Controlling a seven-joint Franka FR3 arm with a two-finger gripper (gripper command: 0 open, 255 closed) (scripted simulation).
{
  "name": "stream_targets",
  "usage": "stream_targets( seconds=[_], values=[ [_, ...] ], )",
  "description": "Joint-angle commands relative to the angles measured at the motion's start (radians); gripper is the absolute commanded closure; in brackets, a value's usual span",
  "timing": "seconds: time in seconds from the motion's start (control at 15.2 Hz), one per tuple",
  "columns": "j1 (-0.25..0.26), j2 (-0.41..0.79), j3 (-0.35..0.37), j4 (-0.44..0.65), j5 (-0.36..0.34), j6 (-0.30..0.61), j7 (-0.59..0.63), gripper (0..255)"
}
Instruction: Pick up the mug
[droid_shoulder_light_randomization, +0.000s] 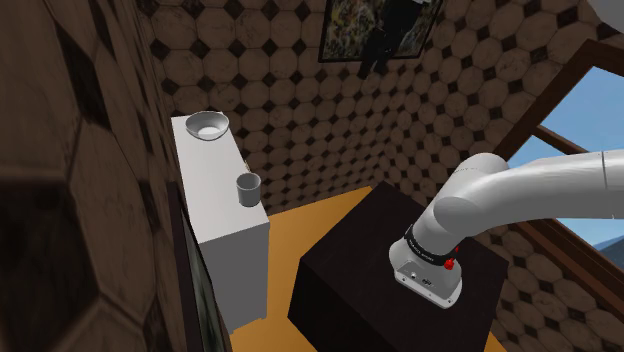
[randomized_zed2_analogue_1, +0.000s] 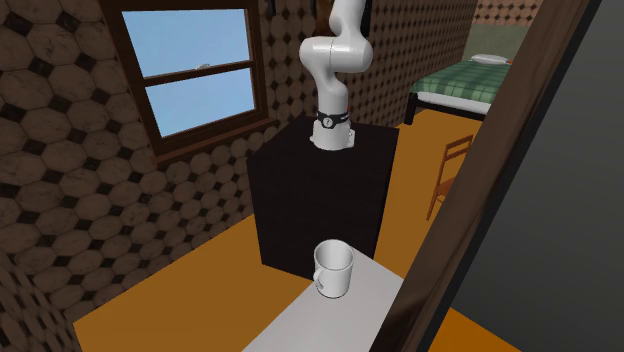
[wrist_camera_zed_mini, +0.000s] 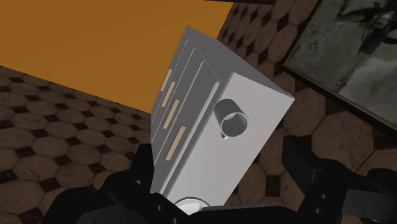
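A pale mug (randomized_zed2_analogue_1: 333, 268) stood upright on the flat top of a white chest of drawers (droid_shoulder_light_randomization: 235, 260). It was close to the edge above the drawer fronts, with its mouth open to the ceiling. In the second exterior view its handle showed on the side of the cup. At the far end of the same top, well apart from the mug, sat a shallow white bowl (droid_shoulder_light_randomization: 208, 124).

Down the chest's front ran four drawers (wrist_camera_zed_mini: 168, 114) with pale handles. A strip of orange floor (randomized_zed2_analogue_1: 200, 290) lay between that front and the dark box of the stand (randomized_zed2_analogue_1: 320, 205). On the stand the white arm (randomized_zed2_analogue_1: 335, 60) rose from its base.

The tool (wrist_camera_zed_mini: 219, 147) hung well clear of the chest, looking down on its top. Its black fingers (wrist_camera_zed_mini: 308, 168) were spread wide with nothing between them but air. The mug was far beyond them and untouched.

A dark-framed painting (droid_shoulder_light_randomization: 375, 30) hung on the patterned wall past the bowl's end of the chest. On the far side of the stand from the chest a window (randomized_zed2_analogue_1: 195, 70) showed blue sky. Farther off from the chest, through an opening, were a wooden chair (randomized_zed2_analogue_1: 448, 175) and a bed (randomized_zed2_analogue_1: 465, 82) with a green checked cover.
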Motion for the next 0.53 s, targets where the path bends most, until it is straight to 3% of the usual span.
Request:
stream_targets(
  seconds=[0.0,0.46],
  values=[
    [0.0,0.0,0.0,0.0,0.0,0.0,0.0,0],
    [0.018,0.116,0.061,-0.12,0.031,0.228,0.051,0]
  ],
)
